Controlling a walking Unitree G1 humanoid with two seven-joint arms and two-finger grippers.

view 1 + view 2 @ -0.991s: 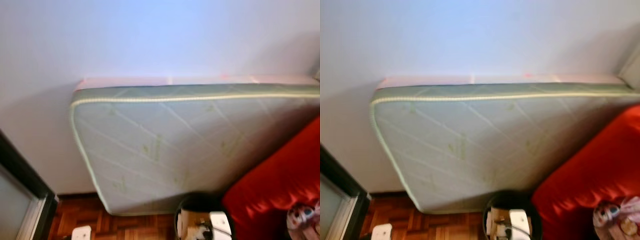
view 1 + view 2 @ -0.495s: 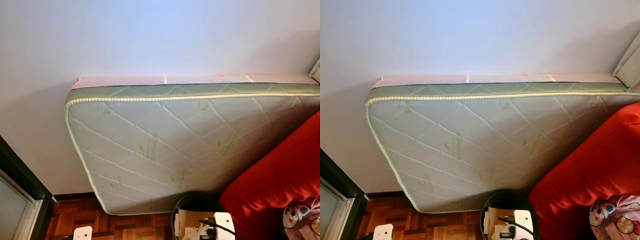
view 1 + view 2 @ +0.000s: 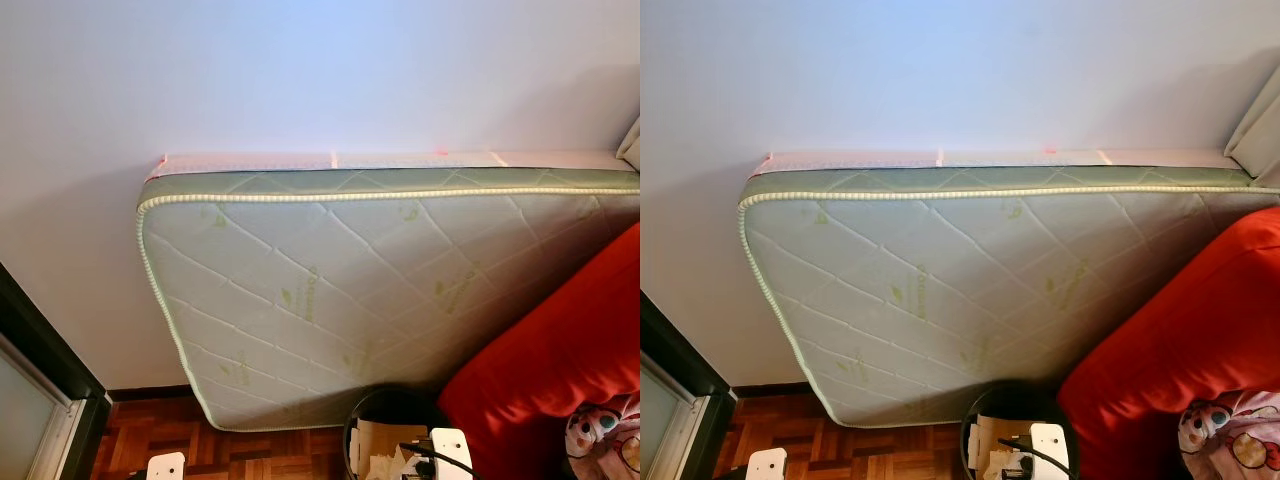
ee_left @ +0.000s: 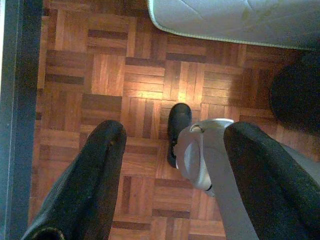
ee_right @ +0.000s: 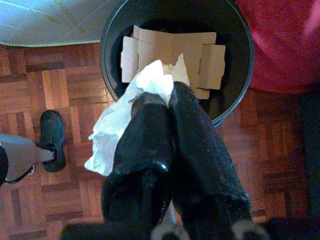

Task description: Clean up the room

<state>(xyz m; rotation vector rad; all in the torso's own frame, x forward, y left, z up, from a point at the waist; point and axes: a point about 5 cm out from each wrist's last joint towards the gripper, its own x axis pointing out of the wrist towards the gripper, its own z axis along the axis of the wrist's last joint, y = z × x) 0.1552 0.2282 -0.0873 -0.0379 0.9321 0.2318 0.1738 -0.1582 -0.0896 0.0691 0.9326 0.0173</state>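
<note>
A crumpled white tissue [image 5: 131,112] is pinched between the two black fingers of the right pincer [image 5: 167,100], which are pressed together on it, most of the paper spilling out to one side of the fingertips. The pincer holds it just above the near rim of a round black bin [image 5: 240,45], so that the tissue hangs partly over the bin's mouth and partly over the floor beside it. Inside the bin lies a flattened piece of brown cardboard [image 5: 172,47] with its flaps spread. The bin stands on a wooden parquet floor [image 4: 100,75], close against a red sofa [image 3: 560,370] on the robot's right and just in front of a pale green quilted mattress [image 3: 350,290] that leans on its edge against a plain white wall [image 3: 300,70]. On the sofa's seat sits a bit of patterned pink and white fabric [image 3: 1230,435]. The left pincer [image 4: 172,150] hangs over the bare parquet with its fingers spread wide apart and nothing between them; below it the robot's own silver leg and dark foot [image 4: 179,125] rest on the floor. A dark door frame [image 3: 45,350] runs along the robot's left side.
</note>
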